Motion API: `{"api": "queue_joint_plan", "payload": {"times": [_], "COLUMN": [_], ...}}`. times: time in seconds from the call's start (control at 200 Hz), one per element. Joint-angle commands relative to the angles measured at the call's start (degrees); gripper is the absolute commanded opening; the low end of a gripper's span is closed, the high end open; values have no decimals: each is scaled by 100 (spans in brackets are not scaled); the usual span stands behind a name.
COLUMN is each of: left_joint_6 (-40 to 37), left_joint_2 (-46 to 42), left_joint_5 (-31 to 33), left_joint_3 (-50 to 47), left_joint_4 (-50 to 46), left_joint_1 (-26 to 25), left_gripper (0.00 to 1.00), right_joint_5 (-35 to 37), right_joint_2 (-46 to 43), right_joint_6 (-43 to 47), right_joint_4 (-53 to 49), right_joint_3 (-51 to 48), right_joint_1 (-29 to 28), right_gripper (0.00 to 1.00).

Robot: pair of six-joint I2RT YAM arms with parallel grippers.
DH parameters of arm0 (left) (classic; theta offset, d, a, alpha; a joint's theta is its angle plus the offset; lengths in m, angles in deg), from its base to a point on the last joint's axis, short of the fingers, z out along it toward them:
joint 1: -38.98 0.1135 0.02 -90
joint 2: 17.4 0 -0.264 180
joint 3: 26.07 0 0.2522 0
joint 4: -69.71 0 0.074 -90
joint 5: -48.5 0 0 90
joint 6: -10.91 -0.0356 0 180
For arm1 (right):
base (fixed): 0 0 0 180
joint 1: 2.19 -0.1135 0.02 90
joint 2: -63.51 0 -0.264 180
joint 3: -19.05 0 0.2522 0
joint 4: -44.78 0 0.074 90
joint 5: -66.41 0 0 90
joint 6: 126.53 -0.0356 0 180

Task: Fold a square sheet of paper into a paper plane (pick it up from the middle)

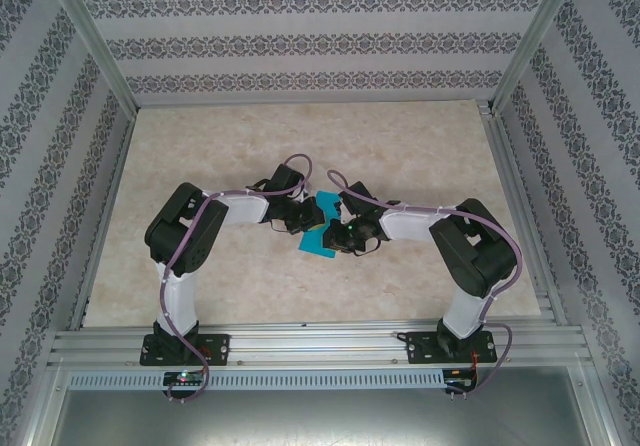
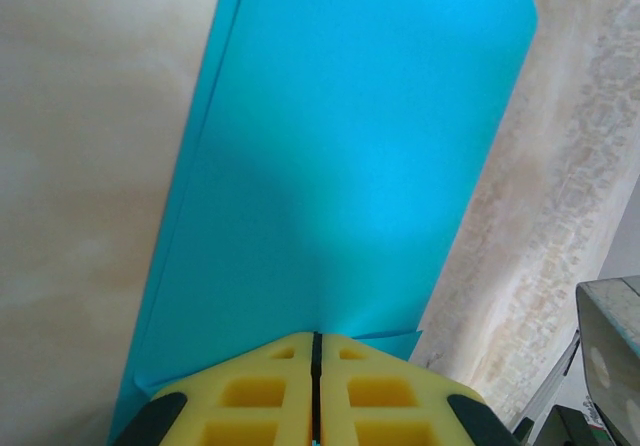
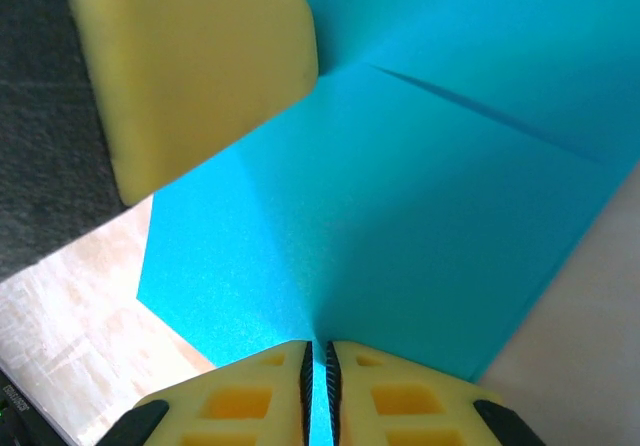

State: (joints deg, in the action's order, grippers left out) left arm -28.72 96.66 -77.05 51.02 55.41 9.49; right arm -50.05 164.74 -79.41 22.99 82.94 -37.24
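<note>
Table (image 1: 400, 146): pale marbled top.
Paper (image 1: 322, 228): turquoise, doubled over, one crease showing; at the table's centre, spanning between both grippers.
Left gripper (image 2: 315, 361): yellow pads pressed together, pinching the paper's near edge.
Right gripper (image 3: 318, 366): pads almost together, paper edge loose in the narrow slit.

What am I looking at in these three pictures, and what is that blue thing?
You are looking at two robot arms bolted to the near edge of a table. One picture looks down from above. The other two come from small cameras on each wrist, so the yellow pads at the bottom belong to that arm's own tool. The left tool is closed, and the right tool not quite closed, on a turquoise paper, creased and doubled over, near the table's middle.
</note>
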Motion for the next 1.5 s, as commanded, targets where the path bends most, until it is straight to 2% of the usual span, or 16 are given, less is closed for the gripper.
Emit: {"api": "queue_joint_plan", "payload": {"times": [0.0,0.29,0.58,0.924,1.239,1.494], "left_joint_6": [18,-16,-62,-71,-54,-63], "left_joint_2": [225,211,226,239,279,310], "left_joint_5": [218,189,162,196,184,205], "left_joint_3": [-212,-223,-172,-172,-174,-156], "left_joint_4": [-235,-252,-302,-314,-304,-324], "left_joint_1": [24,23,23,22,23,29], "left_gripper": [10,10,11,10,10,9], "right_joint_5": [70,-55,-185,-181,-219,-333], "right_joint_2": [37,-461,-182,59,-187,-344], "right_joint_6": [130,169,67,-89,-202,-549], "right_joint_4": [-437,-634,-546,-305,-286,106], "right_joint_3": [-205,206,262,-332,-481,-978], "right_joint_1": [-45,-68,-132,-134,-123,-113], "right_gripper": [16,16,15,14,15,15]}}
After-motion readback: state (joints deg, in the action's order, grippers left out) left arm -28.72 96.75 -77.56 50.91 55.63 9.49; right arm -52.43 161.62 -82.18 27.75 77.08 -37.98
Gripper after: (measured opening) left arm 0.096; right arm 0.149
